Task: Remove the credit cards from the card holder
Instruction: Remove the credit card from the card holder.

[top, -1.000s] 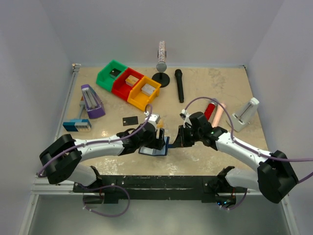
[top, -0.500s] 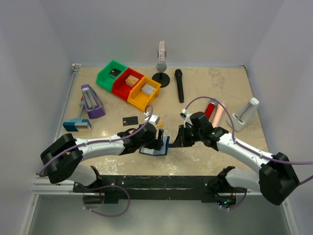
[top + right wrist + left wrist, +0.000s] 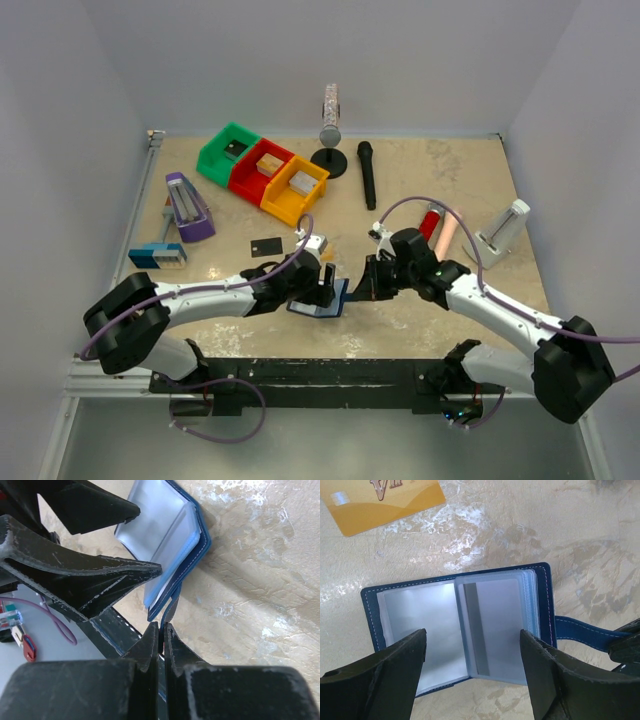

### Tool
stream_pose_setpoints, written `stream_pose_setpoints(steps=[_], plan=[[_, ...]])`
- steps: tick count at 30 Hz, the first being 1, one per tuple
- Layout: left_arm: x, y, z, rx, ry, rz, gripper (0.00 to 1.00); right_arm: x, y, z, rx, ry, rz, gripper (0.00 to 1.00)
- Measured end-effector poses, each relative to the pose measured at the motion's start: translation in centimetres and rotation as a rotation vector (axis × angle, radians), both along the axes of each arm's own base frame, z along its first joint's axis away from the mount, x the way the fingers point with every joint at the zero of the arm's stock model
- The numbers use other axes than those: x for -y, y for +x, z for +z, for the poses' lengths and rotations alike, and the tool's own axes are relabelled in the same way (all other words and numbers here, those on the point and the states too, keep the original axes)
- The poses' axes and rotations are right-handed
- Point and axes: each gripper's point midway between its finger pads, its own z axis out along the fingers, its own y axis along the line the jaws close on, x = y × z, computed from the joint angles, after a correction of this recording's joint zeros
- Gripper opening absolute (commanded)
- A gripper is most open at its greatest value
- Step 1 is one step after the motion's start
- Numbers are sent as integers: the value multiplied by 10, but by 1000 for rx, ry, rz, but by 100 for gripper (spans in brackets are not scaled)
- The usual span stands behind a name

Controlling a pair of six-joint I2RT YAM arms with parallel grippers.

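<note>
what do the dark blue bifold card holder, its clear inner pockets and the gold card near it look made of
The dark blue bifold card holder: likely leather or faux leather, matte, pale stitching along its edge. The clear inner pockets: soft see-through plastic, glossy, stacked in layers. The gold card: probably stiff plastic, smooth with a light sheen and printed lettering.

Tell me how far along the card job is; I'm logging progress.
Done: a black card and a gold card lie on the table, outside the wallet. In hand: the right claw pinches the wallet's strap; the left claw hangs open above it. Left: a grey card seems still pocketed.
</note>
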Motion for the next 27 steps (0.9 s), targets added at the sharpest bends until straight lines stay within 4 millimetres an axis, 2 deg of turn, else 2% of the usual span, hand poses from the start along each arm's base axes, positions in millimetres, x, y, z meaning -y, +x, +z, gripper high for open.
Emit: stream_pose_setpoints(steps=[8, 27], plan=[[4, -1, 5, -2, -23, -12, 80, -2, -2, 9, 18, 28, 12, 0], [8, -5, 10, -14, -50, -24, 80, -1, -3, 11, 22, 30, 11, 0]])
